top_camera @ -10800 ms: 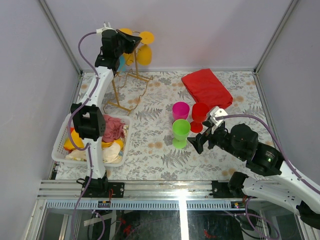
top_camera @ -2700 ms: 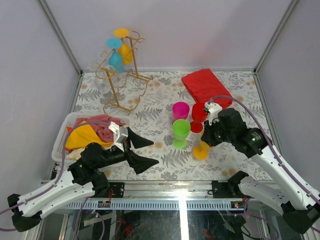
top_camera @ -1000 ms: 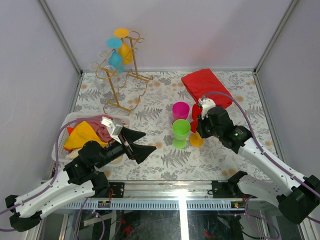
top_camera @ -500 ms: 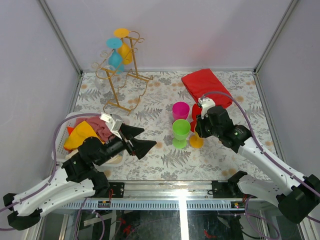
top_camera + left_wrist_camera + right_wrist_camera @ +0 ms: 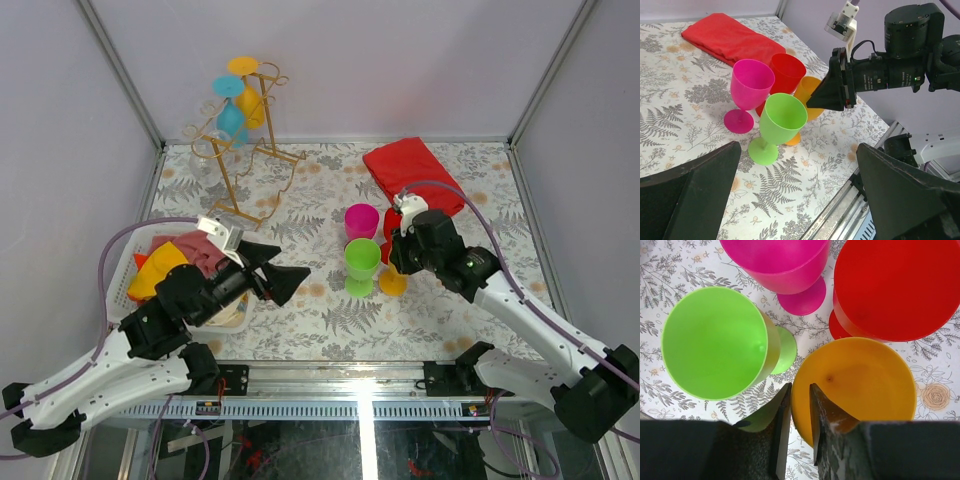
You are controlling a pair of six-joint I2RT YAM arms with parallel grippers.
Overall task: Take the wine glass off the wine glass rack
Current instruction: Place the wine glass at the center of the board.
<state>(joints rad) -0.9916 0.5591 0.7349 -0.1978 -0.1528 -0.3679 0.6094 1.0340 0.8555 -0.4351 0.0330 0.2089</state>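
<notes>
The gold wire wine glass rack (image 5: 232, 150) stands at the back left, with a blue wine glass (image 5: 230, 115) and a yellow one (image 5: 250, 100) hanging upside down on it. An orange wine glass (image 5: 860, 385) stands upright on the table beside the green one (image 5: 710, 340). My right gripper (image 5: 799, 387) points down over it. Its fingers straddle the near rim, slightly apart, so it is open. In the top view the orange glass (image 5: 393, 283) peeks out under that gripper (image 5: 396, 262). My left gripper (image 5: 290, 264) hovers wide open and empty, left of the standing glasses.
A magenta glass (image 5: 361, 220) and a red glass (image 5: 396, 226) stand behind the green glass (image 5: 362, 256). A folded red cloth (image 5: 412, 175) lies at the back right. Pink and orange cloths (image 5: 185, 246) fill a white basket under my left arm. The left wrist view shows the table's front rail (image 5: 840, 220).
My right gripper's jaws have spread a little on the orange glass's rim; the glass stays put. My left arm has drifted back and left, still wide open.
</notes>
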